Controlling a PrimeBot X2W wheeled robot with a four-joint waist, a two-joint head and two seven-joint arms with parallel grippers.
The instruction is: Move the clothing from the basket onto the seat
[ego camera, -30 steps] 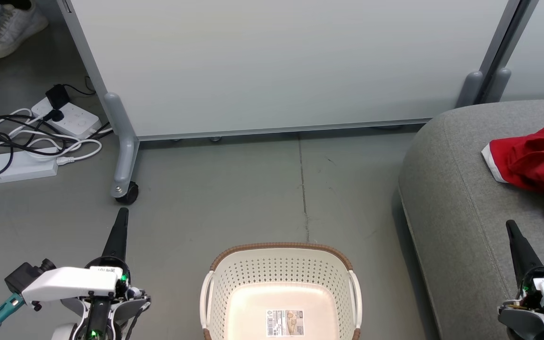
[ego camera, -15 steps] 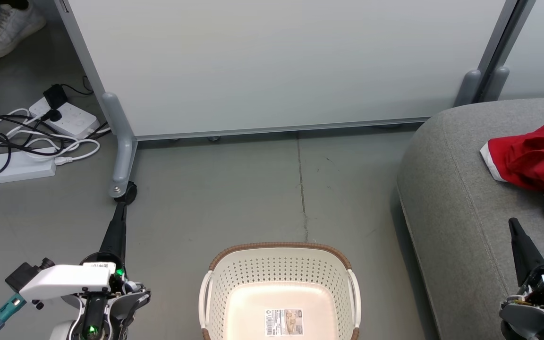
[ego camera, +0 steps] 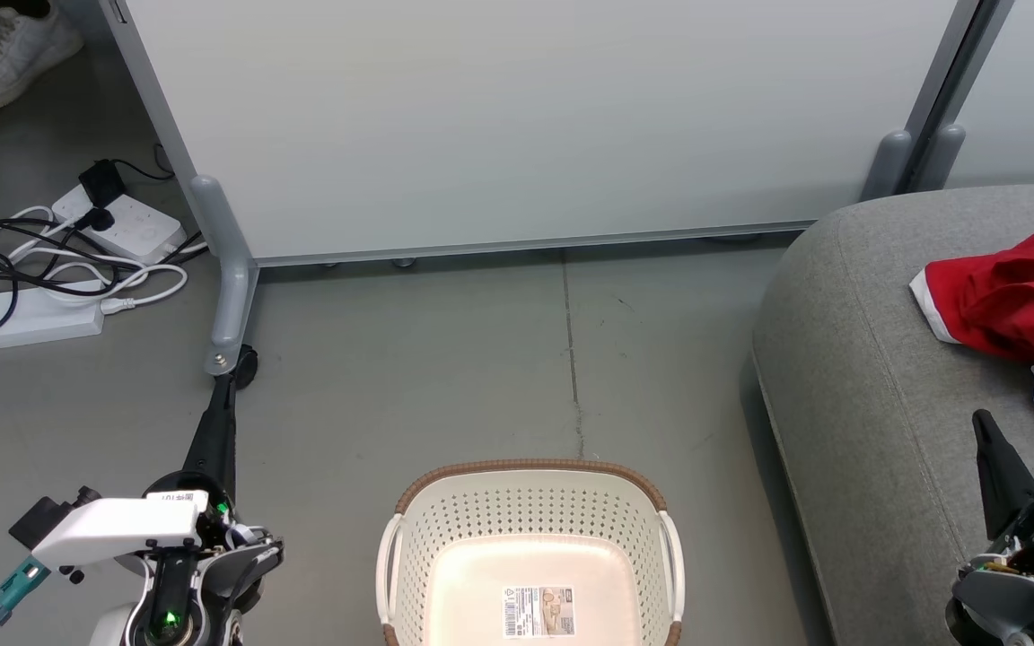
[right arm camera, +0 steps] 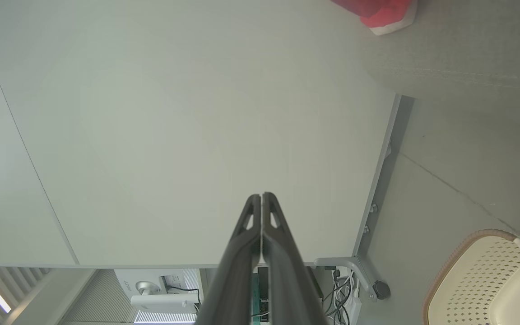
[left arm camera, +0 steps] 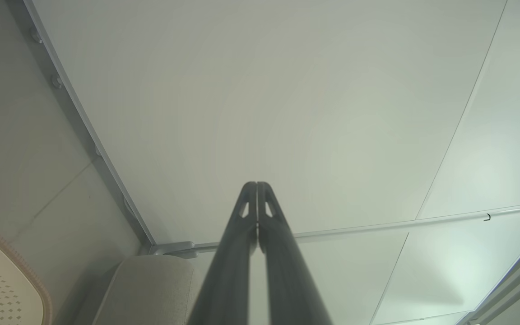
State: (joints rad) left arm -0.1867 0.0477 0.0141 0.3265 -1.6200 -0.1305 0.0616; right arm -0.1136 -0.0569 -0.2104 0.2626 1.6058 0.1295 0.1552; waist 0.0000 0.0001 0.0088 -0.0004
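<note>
The cream perforated basket (ego camera: 530,516) stands on the floor at the bottom centre, with nothing in it but a barcode label on its floor. Red clothing (ego camera: 1015,301) with white trim lies bunched on the grey seat (ego camera: 849,386) at the right. My left gripper (ego camera: 224,384) is shut and holds nothing, left of the basket, its tip near a caster. My right gripper (ego camera: 982,418) is shut and holds nothing, over the seat's front part, below the clothing. The left wrist view has the shut fingers (left arm camera: 257,185) and the basket rim (left arm camera: 39,293). The right wrist view has shut fingers (right arm camera: 260,196), basket (right arm camera: 481,280) and clothing (right arm camera: 379,12).
A pale grey wheeled partition panel (ego camera: 526,117) stands behind the basket, its caster (ego camera: 246,361) at the left. Power strips and tangled cables (ego camera: 50,269) lie on the floor at the far left. A person's white shoe (ego camera: 5,54) is at the top left corner.
Both gripper bodies have stayed nearly in place. The left fingertip now lies just before the caster. The whole view has shifted a little; basket and clothing stay put.
</note>
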